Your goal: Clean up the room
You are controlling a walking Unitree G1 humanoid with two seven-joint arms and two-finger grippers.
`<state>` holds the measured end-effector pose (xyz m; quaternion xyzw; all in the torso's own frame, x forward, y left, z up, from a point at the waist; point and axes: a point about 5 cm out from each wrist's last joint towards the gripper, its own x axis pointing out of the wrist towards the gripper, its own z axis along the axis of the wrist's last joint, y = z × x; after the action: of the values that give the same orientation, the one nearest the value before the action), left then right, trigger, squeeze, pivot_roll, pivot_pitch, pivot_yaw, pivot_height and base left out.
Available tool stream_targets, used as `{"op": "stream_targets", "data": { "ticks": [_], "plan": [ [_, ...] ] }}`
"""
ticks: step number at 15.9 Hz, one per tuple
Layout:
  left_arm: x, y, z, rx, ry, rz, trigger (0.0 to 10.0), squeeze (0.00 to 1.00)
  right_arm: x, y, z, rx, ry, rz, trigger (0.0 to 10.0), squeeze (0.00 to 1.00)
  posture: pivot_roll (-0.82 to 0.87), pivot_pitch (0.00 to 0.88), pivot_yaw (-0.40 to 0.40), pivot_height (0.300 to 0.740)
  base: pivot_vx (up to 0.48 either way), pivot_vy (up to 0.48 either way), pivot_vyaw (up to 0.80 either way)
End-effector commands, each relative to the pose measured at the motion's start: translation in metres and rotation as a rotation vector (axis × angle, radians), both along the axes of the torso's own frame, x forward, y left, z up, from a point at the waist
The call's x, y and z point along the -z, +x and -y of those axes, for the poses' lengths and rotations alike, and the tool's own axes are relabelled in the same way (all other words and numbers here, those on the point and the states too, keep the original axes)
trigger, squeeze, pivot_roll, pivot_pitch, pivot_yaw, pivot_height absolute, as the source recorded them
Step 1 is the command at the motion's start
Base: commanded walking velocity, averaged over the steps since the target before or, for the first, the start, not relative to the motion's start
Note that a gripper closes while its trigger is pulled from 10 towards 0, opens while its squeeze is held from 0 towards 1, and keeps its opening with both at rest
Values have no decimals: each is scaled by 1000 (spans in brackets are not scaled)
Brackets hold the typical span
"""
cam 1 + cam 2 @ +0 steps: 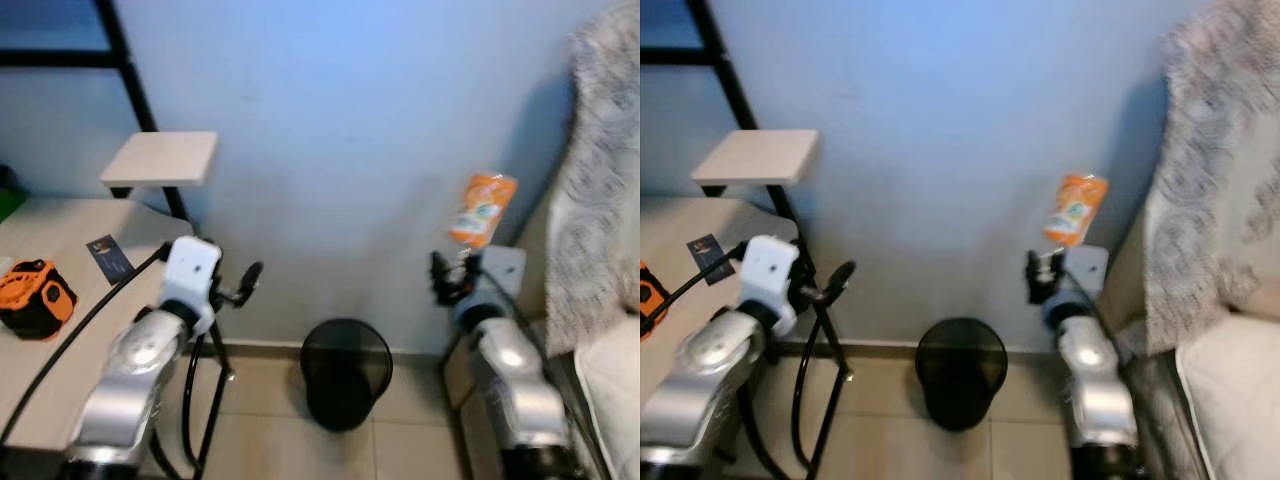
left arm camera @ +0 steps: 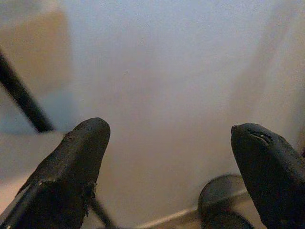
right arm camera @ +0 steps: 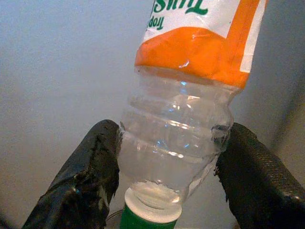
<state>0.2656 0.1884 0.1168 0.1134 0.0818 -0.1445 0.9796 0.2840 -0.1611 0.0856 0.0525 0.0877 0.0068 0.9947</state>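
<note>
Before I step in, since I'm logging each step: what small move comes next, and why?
Probably swing the right gripper left over the bin. It is shut on the bottle, held cap-down, to the right of the open bin.

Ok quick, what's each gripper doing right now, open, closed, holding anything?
Left gripper: open, holding nothing, raised in front of the wall.
Right gripper: closed on the clear plastic bottle with the orange label, green cap toward the wrist.
</note>
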Motion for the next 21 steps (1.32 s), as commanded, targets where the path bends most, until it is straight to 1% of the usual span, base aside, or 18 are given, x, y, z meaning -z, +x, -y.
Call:
{"op": "stream_targets", "data": {
  "ticks": [1, 3, 5, 6, 7, 8, 9, 10, 12, 13, 14, 15, 16, 17, 18, 19, 21],
  "plan": [
    [-2, 1, 3, 22, -7, 5, 10000, 0, 0, -2, 1, -25, -11, 3, 10000, 0, 8, 0, 5, 740, 307, 0, 0],
    [-2, 1, 3, 46, 2, 1, 10000, 0, 4, -2, 0, -54, -26, -18, 10000, 0, 12, 0, -2, 740, 307, 0, 0],
    [0, -1, 2, 56, 16, -4, 10000, 0, 6, -3, 3, -67, -24, -28, 10000, 0, 13, 0, -5, 740, 309, 0, -800],
    [1, -3, 1, 51, 16, -5, 10000, 0, 5, -3, 5, -90, -54, -20, 10000, 0, 15, 0, -7, 740, 307, 0, 0],
    [1, -3, 0, 50, 17, -6, 10000, 0, 5, -3, 5, -105, -64, -17, 10000, 0, 15, 0, -7, 740, 311, 0, 0],
    [1, -4, 1, 53, 17, -7, 10000, 0, 6, -2, 5, -133, -60, -28, 10000, 0, 14, 0, -7, 740, 307, 0, 0],
    [1, -4, 1, 63, 22, -10, 10000, 0, 10, -2, 3, -218, -81, -51, 10000, 0, 14, 0, -7, 740, 307, 0, 0],
    [1, -4, 1, 69, 25, -11, 10000, 0, 11, -2, 3, -248, -102, -53, 10000, 0, 14, 0, -7, 740, 307, 0, 0],
    [2, -3, 5, 120, 40, -22, 10000, 0, 21, 2, 12, -316, -184, -91, 10000, 0, 20, 0, -9, 740, 300, 0, 0],
    [4, -4, 8, 187, 54, -48, 10000, 0, 24, 6, 16, -341, -225, -106, 10000, 0, 23, 0, -10, 740, 0, 0, 0],
    [7, -6, 11, 287, 96, -79, 10000, 0, 30, 11, 17, -388, -255, -131, 10000, 0, 28, 0, -13, 740, 0, 0, 0],
    [7, -6, 13, 360, 124, -96, 10000, 0, 37, 13, 15, -434, -282, -163, 10000, 0, 28, 0, -13, 740, 0, 0, 0],
    [7, -6, 13, 381, 129, -99, 10000, 0, 39, 14, 14, -450, -290, -174, 10000, 0, 32, 0, -24, 740, 0, 0, 0],
    [6, -5, 15, 432, 141, -105, 10000, 0, 44, 16, 12, -465, -309, -197, 10000, 0, 45, 0, -41, 740, 0, 0, 0],
    [6, -4, 17, 524, 197, -118, 10000, 0, 54, 21, 7, -443, -333, -261, 10000, 0, 45, 0, -46, 740, 0, 0, 0],
    [5, -3, 18, 572, 223, -131, 10000, 0, 61, 23, 2, -421, -368, -305, 10000, 0, 48, 0, -55, 740, 0, 0, 0],
    [5, -5, 20, 677, 250, -153, 10000, 0, 71, 24, -12, -424, -382, -360, 10000, 0, 44, 0, -65, 740, 0, 0, 0]
  ]
}}
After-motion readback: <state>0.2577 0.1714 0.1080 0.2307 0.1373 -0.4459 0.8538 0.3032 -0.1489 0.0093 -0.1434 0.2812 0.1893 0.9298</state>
